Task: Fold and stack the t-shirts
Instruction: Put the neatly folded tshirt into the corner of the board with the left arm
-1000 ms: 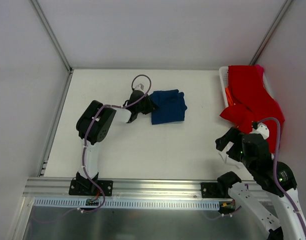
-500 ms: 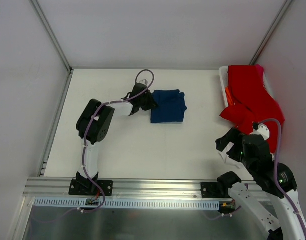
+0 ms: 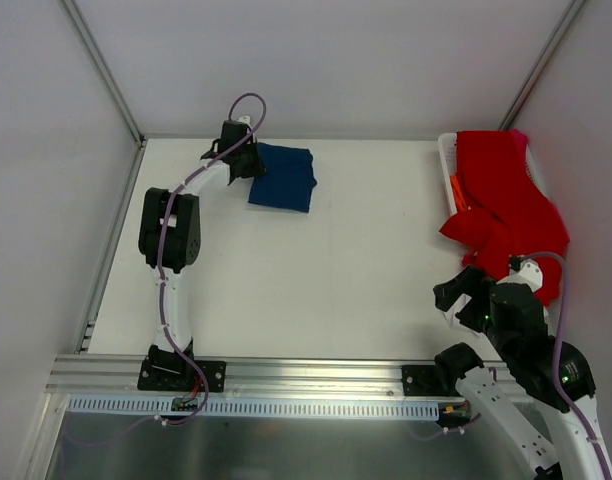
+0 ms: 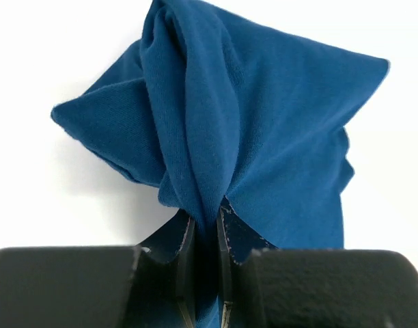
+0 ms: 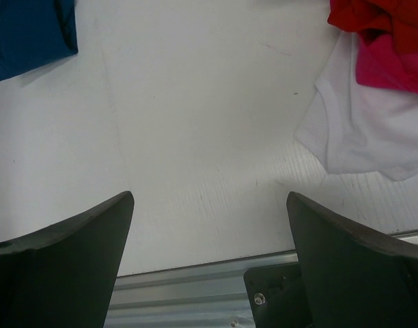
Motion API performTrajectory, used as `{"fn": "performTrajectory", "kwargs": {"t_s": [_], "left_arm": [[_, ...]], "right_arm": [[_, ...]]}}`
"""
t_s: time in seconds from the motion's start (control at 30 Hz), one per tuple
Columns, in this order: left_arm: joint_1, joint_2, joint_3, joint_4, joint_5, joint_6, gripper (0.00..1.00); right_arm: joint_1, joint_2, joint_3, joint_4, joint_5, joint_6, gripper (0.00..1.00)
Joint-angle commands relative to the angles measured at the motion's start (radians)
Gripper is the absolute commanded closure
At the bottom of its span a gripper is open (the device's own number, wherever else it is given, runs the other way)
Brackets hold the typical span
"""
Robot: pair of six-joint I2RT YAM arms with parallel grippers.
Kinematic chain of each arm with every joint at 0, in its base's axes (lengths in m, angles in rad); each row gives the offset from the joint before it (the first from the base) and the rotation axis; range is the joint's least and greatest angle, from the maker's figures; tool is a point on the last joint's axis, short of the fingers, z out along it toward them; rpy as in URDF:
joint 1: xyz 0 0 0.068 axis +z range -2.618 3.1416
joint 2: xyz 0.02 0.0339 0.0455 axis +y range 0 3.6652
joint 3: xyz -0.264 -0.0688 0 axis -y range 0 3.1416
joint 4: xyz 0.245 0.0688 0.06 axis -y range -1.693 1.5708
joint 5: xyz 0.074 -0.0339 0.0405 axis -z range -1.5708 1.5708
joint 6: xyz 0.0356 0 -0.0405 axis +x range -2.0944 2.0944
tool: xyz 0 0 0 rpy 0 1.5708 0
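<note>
Left gripper [image 4: 203,229]: jaws clamped on a bunched fold of the navy t-shirt [image 4: 263,123]. This folded shirt is being moved toward the far-left corner, close to the far edge.

Right gripper [image 5: 209,205]: jaws spread wide, holding nothing, over the near-right part of the bench.

The red t-shirt [image 3: 501,190] drapes over the white basket [image 3: 445,152] at the right edge. The pink t-shirt [image 5: 390,74] and white t-shirt [image 5: 373,140] show at its lower hem.
</note>
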Motion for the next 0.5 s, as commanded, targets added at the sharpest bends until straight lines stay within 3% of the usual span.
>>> {"fn": "performTrajectory", "kwargs": {"t_s": [0.0,0.13,0.27,0.47], "left_arm": [[0.032,0.026,0.076,-0.062,-0.044,0.125,1.00],[0.075,0.078,0.136,-0.104,-0.084,0.163,1.00],[0.164,0.075,0.150,-0.117,0.019,0.083,1.00],[0.236,0.034,0.199,-0.177,-0.053,0.212,1.00]], "right_arm": [[0.005,-0.013,-0.011,0.006,-0.002,-0.020,0.01],[0.003,-0.025,-0.020,0.012,0.006,-0.029,0.00],[0.005,-0.039,-0.029,0.015,0.015,-0.042,0.00],[0.005,-0.065,-0.046,0.015,0.011,-0.064,0.01]]}}
